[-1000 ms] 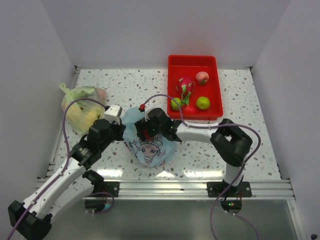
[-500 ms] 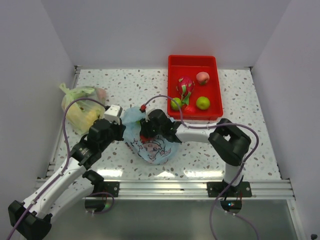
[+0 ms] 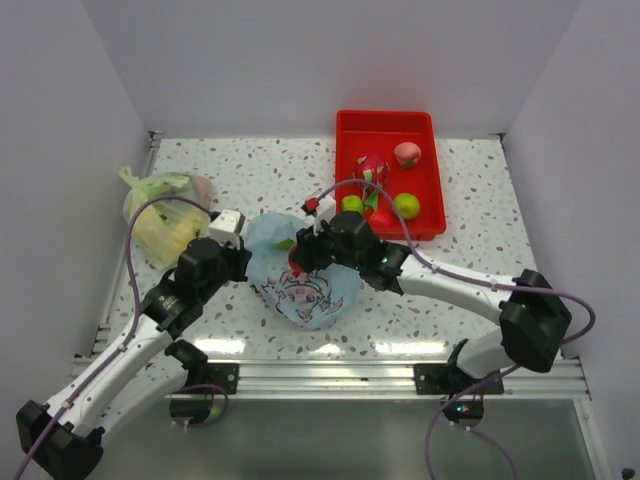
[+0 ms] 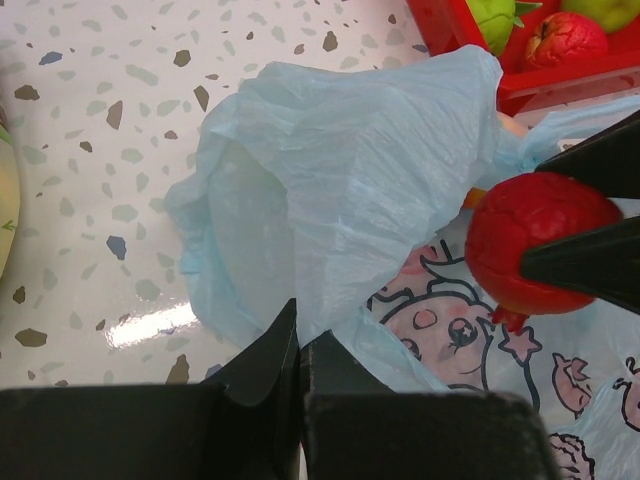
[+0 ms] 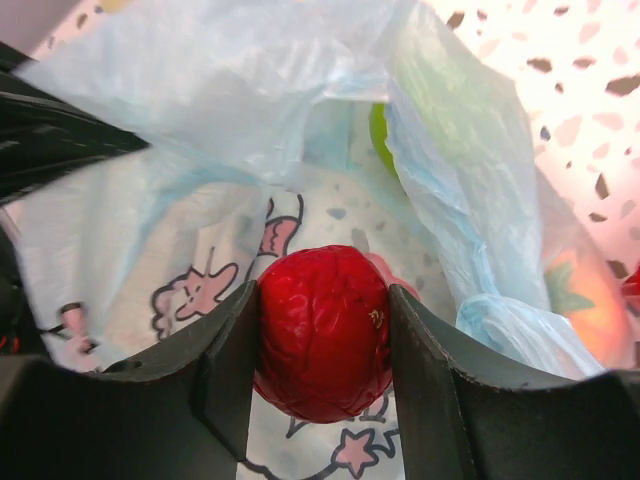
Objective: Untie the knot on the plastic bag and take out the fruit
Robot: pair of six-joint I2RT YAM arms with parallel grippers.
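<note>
The speckled, glossy stone-pattern desk (image 3: 230, 170) fills the middle of the overhead view. At its upper right sits a rectangular red plastic tray (image 3: 388, 125). It holds a spiky pink dragon fruit (image 3: 371, 168), a rosy peach (image 3: 405, 153) and a smooth lime-green fruit (image 3: 405, 205).

The plastic bag (image 3: 305, 295) lies crumpled at the centre. It is thin, translucent light blue film, finely wrinkled and printed with a cartoon girl's face. A lumpy yellow-green bag (image 3: 165, 215) rests well apart at the left edge.

The left pincer (image 4: 300, 350) shows at the bottom of its wrist view. Its black fingers are pressed together on a fold of the bag's rim (image 4: 340, 170), which stands up in a tent shape.

The right pincer (image 5: 322, 340) has its flat black fingers clamped on either side of a round red fruit (image 5: 322, 335) with shiny, creased skin. The fruit is held just over the printed face, beside the raised film.

Through the folds at the upper right of the right wrist view, a green fruit (image 5: 380, 140) peeks out. Lower right, an orange fruit (image 5: 585, 290) glows through the plastic.
</note>
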